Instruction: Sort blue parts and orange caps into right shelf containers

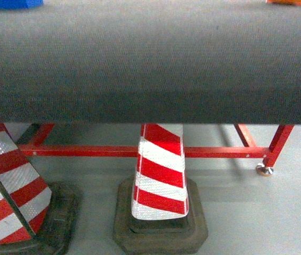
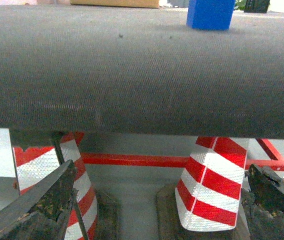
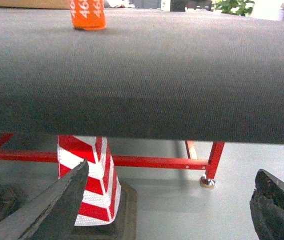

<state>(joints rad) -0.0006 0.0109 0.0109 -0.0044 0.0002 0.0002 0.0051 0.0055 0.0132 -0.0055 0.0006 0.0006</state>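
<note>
A dark grey bench (image 1: 150, 64) fills the views, its red frame (image 1: 139, 151) behind striped cones (image 1: 160, 175) on the floor. A blue part (image 2: 210, 14) sits far back left, an orange cap (image 3: 87, 15) far back right. Left gripper (image 2: 157, 210) and right gripper (image 3: 172, 210) both gape wide, empty, below the bench edge.

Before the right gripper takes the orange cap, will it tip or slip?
The orange cap stands upright on the gray belt; it looks at least as tall as wide, so it could tip. The belt's woven texture likely resists sliding. The plastic seems rigid, so firm jaws should hold.
</note>
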